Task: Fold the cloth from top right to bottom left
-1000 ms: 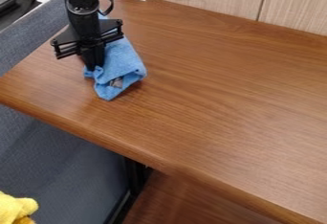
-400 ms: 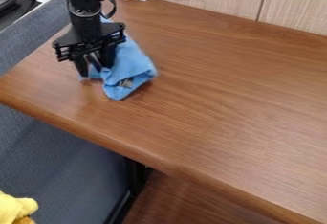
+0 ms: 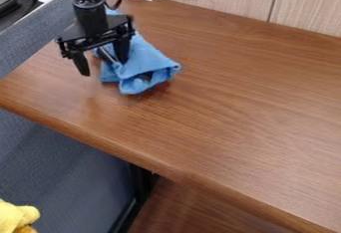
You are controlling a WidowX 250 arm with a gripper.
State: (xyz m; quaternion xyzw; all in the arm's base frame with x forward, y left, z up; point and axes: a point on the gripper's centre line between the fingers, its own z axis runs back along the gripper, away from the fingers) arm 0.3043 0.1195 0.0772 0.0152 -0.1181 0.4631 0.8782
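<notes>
Your gripper (image 3: 104, 66) is toward ten o'clock in the view, jaws wide apart, one over the crumpled blue cloth (image 3: 145, 63), the other beyond its nine-o'clock side. Your cloth lies toward eleven o'clock on the counter (image 3: 233, 102).

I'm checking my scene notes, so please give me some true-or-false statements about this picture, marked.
1. The cloth is blue. True.
2. The cloth lies flat and smooth. False: it is crumpled.
3. The hand is open. True.
4. The cloth is at the right end of the table. False: it is toward the upper left.
5. Something yellow shows at the lower left. True.
</notes>
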